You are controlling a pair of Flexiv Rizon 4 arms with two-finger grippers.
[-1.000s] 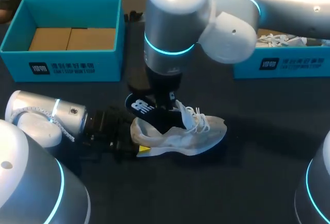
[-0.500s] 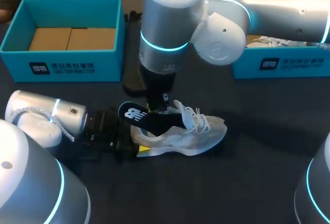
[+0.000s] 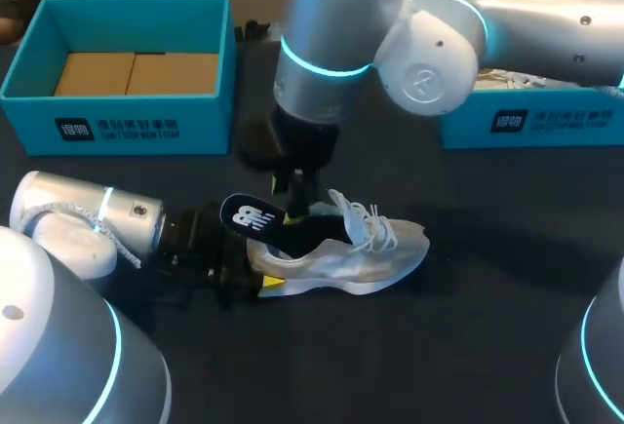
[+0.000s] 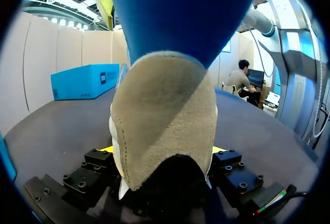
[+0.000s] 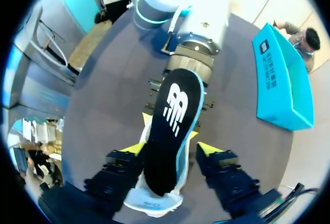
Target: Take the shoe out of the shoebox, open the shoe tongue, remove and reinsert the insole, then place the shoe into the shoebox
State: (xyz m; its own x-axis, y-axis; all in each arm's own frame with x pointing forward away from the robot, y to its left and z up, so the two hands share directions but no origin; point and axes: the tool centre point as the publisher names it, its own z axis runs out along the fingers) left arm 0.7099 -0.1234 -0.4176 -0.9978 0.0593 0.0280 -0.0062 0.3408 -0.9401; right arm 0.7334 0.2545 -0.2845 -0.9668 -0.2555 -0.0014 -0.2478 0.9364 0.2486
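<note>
A white mesh shoe [image 3: 351, 253] stands upright on the dark table, its laces up and its toe to the right. My left gripper [image 3: 258, 273] lies low at its heel and is shut on the tan heel [image 4: 165, 121], one finger on each side. A black insole with a white logo [image 3: 255, 217] sticks out of the shoe's opening, slanting up over the heel. My right gripper [image 3: 295, 200] hangs just above it. In the right wrist view the insole [image 5: 172, 121] lies between the spread fingers of that gripper [image 5: 169, 149], with a gap on one side, so it is open.
A teal shoebox [image 3: 117, 127] with cardboard inside stands at the back left. A second teal box [image 3: 531, 124] at the back right holds another white shoe [image 3: 526, 77]. My right arm's big joints hang over the middle of the table.
My right gripper has opened and let go of the insole. The insole has shifted left and lower over the heel. The left arm and the shoe have stayed put.
</note>
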